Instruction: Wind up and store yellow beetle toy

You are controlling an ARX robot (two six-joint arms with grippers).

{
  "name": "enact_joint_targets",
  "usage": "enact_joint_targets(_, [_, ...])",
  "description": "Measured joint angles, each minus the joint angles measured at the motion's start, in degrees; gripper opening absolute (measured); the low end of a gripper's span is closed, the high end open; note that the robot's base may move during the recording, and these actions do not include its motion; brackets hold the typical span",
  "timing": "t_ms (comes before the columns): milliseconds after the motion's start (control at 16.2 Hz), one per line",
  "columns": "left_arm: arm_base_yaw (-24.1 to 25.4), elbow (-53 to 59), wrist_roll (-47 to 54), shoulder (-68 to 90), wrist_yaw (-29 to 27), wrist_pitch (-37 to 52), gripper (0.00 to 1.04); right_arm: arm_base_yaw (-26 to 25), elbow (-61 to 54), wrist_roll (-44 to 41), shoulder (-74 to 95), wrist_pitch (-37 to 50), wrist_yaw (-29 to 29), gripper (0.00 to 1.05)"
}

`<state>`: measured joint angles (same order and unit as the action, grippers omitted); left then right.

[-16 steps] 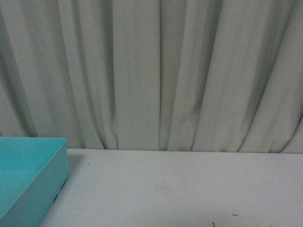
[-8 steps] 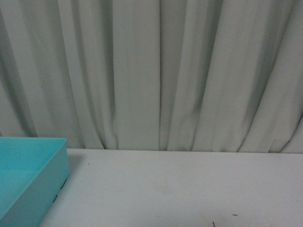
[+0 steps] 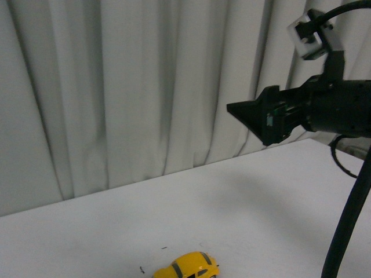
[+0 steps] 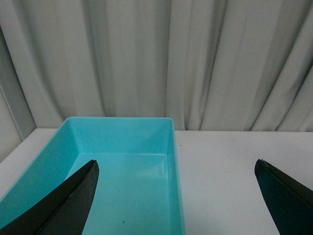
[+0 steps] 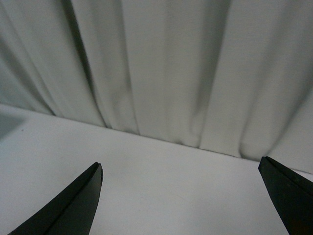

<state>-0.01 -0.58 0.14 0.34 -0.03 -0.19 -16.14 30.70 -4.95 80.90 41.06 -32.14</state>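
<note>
The beetle (image 3: 188, 266) sits on the surface (image 3: 261, 202) at the very bottom edge of the front view, side-on, roof up, on its wheels as far as I can tell; its lower part is cut off by the frame. Nothing is touching it.

My right fingers (image 5: 73, 205) are spread wide with nothing between them, and only bare surface and curtain (image 3: 145, 87) show past them. In the front view that arm hangs high on the right, pointing across, well above the beetle and well apart from it. My left fingers (image 4: 63, 205) are spread too and hold nothing. They look into a teal bin (image 4: 172, 147) with nothing in the part I can see. I take it as the place to store the toy.

By my judgement no step has been taken on the toy so far: it is neither wound nor picked up. I expect it to be light, hard and stiff, with a glossy rounded shell that could squirt out of a pinch taken high on the roof. I would close on the two flat flanks, low, between the wheel arches, where the sides run most nearly parallel. To wind it, it should be pressed lightly down and drawn backward on its wheels. With too little grip it may skid rather than wind. The wheels may spin on release, so I would hold it firmly until it is in the bin.
</note>
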Motion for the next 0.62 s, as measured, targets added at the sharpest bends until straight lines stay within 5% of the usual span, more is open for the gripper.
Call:
enact_joint_targets(309, [0.00, 0.00, 0.00, 0.00, 0.00, -0.02, 0.98, 7.26, 12.96, -18.25, 19.76, -13.99, -13.77, 0.98])
enact_joint_targets(618, [0.00, 0.00, 0.00, 0.00, 0.00, -0.02, 0.98, 7.52, 21.53, -48.00, 26.80, -42.51, -20.79, 0.98])
